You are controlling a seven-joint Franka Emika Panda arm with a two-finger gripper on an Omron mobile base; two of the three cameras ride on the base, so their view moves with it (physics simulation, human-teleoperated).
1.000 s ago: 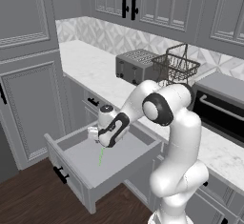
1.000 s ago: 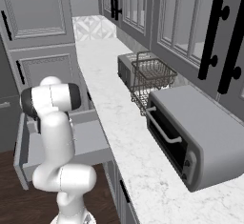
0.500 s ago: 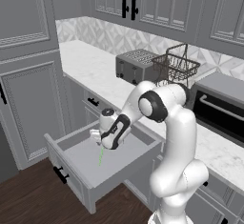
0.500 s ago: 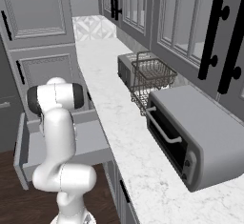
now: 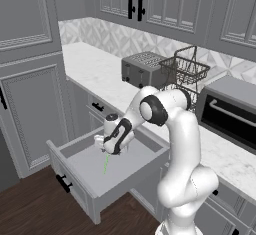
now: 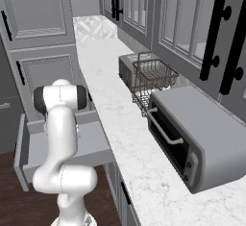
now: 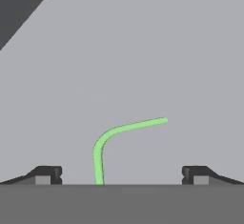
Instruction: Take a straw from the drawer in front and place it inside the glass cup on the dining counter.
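The grey drawer (image 5: 127, 169) stands pulled out below the kitchen counter. On its floor lies the light-green straw (image 5: 106, 165), thin and small. My gripper (image 5: 106, 150) hangs open just above the straw, pointing down into the drawer. In the hand view the straw (image 7: 124, 128) shows bent, running from the bottom edge up and to the right between my two fingertips (image 7: 47, 174), which stand wide apart and touch nothing. From the right base view the arm (image 6: 57, 100) covers the hand, with the drawer (image 6: 91, 141) behind it. The glass cup and the dining counter are out of view.
A toaster (image 5: 142, 69), a wire basket (image 5: 184, 71) and a toaster oven (image 5: 230, 114) stand on the marble counter (image 5: 100, 79) behind the drawer. Tall grey cabinet doors (image 5: 30, 104) rise to the left. Dark wood floor lies in front of the drawer.
The arm's elbow has swung a little to the left. The gripper stays open over the straw in the drawer.
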